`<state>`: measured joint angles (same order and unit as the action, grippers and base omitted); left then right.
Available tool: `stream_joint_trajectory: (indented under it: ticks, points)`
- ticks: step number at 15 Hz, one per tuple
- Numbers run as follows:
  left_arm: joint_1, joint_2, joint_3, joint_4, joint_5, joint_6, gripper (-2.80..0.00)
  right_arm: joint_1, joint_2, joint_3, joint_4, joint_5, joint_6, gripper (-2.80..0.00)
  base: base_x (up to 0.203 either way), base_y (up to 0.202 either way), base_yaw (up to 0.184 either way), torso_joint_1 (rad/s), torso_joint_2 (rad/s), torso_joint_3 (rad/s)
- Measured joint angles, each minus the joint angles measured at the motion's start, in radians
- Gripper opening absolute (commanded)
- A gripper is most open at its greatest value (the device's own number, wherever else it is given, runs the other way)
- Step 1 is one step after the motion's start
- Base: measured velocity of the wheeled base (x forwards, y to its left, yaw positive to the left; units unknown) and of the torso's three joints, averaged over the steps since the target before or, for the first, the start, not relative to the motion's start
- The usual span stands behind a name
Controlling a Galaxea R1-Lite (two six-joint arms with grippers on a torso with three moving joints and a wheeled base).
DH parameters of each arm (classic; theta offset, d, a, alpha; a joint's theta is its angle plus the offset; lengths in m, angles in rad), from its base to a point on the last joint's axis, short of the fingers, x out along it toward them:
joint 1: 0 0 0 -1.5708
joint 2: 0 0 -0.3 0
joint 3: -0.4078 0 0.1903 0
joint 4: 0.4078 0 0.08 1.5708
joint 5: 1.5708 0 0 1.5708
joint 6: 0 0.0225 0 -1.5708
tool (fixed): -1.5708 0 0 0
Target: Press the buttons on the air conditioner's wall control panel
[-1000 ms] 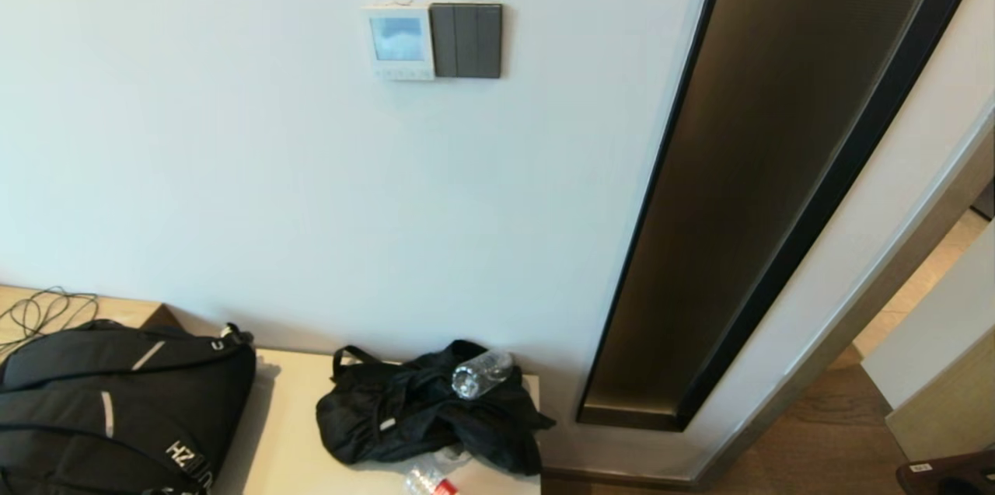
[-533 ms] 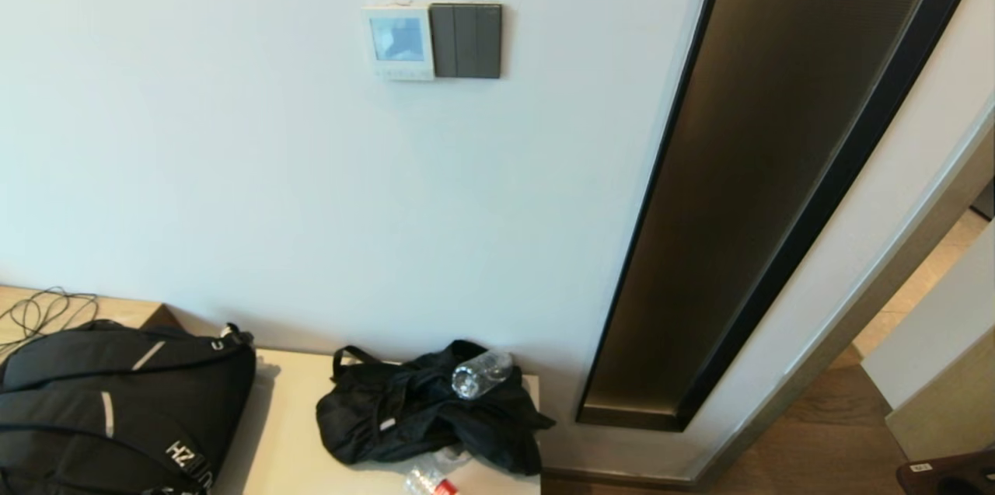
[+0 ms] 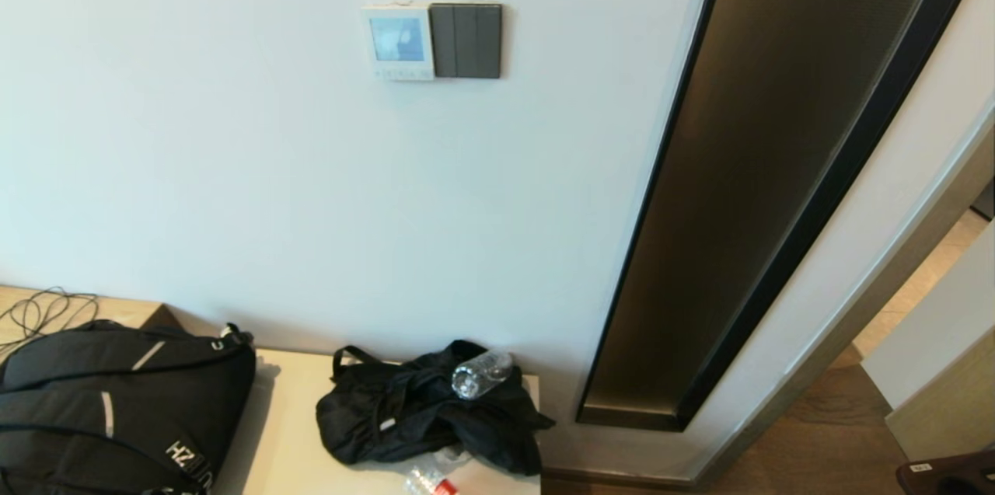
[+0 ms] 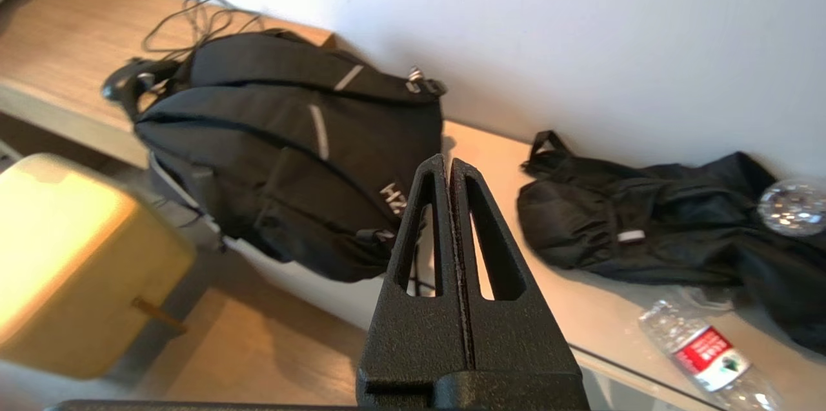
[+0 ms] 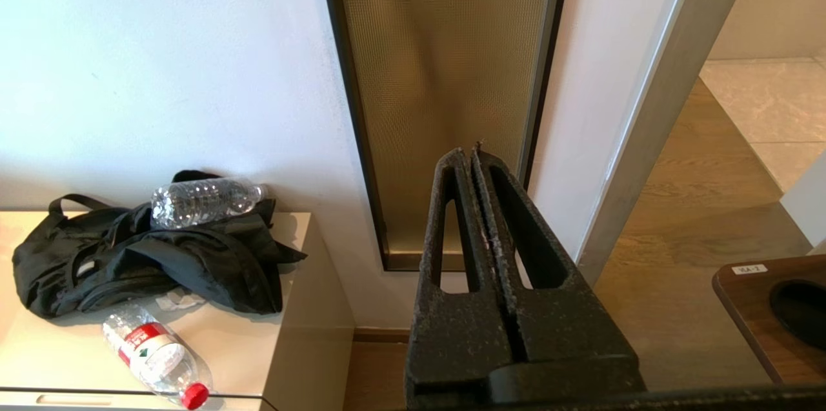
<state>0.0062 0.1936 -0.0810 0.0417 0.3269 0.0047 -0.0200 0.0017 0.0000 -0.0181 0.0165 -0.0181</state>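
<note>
The white air conditioner control panel [image 3: 398,41] hangs high on the wall in the head view, with a pale blue screen and a row of small buttons along its lower edge. Neither arm shows in the head view. My left gripper [image 4: 448,160] is shut and empty, low down over the backpack and cabinet, far below the panel. My right gripper [image 5: 470,153] is shut and empty, low down in front of the glass strip beside the doorway.
A dark grey switch plate [image 3: 466,40] adjoins the panel's right side. Below stand a cabinet [image 3: 288,433] with a black backpack [image 3: 109,402], a black bag [image 3: 420,409] and water bottles [image 3: 480,374]. A tall tinted glass strip [image 3: 738,192] and a doorway lie right.
The reflection on the panel's screen has shifted slightly. Nothing else has visibly moved.
</note>
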Motion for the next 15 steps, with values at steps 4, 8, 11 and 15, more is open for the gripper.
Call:
stream_joint_trajectory:
  ticks: [4,8,11,15]
  points:
    - [0.0,-0.09,0.007,0.047,-0.122,-0.003,-2.8,0.0,0.0,0.0,0.0,0.0,0.0,-2.8,0.0,0.0,0.0,0.0,0.0,0.0]
    - [0.0,-0.171,0.008,0.041,-0.19,-0.004,-2.8,0.0,0.0,0.0,0.0,0.0,0.0,-2.8,0.0,0.0,0.0,0.0,0.0,0.0]
    - [-0.001,-0.189,0.018,0.066,-0.288,-0.004,-2.8,0.0,0.0,0.0,0.0,0.0,0.0,-2.8,0.0,0.0,0.0,0.0,0.0,0.0]
    - [-0.002,-0.194,0.024,0.084,-0.316,-0.003,-2.8,0.0,0.0,0.0,0.0,0.001,0.0,-2.8,0.0,0.0,0.0,0.0,0.0,0.0]
